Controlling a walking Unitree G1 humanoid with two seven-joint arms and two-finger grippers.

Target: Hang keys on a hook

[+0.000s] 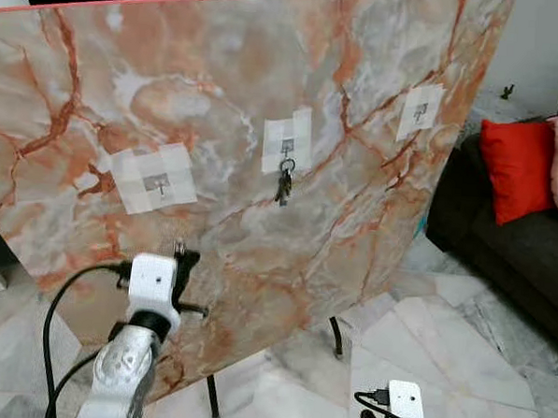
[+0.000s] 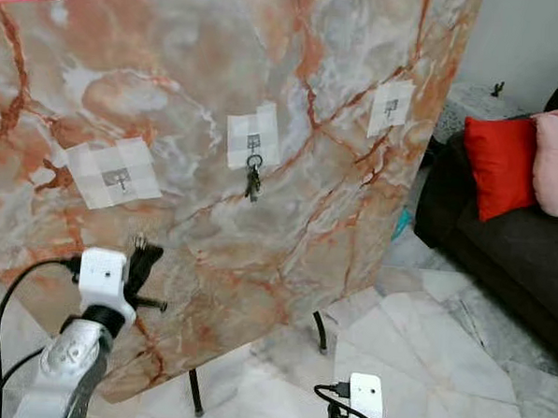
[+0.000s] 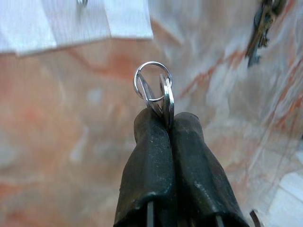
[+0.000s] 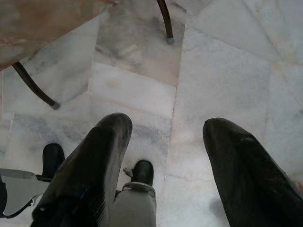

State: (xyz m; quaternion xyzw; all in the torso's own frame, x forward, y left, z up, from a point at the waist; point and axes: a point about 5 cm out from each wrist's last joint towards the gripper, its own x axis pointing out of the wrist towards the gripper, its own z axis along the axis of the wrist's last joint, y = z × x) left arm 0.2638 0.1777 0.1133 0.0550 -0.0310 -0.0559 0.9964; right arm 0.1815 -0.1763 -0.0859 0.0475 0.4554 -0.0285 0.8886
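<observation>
So far the left gripper (image 3: 161, 124) is clamped on a key ring (image 3: 152, 88) below the left taped hook (image 1: 159, 184), not yet hung; the right gripper (image 4: 165, 151) hangs apart.

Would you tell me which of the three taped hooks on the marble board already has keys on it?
The middle hook: a bunch of keys hangs from it, while the left hook and right hook are bare.

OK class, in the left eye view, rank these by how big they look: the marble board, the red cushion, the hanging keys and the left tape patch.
1. marble board
2. red cushion
3. left tape patch
4. hanging keys

Apparent size only; the cushion sits further back.
</observation>
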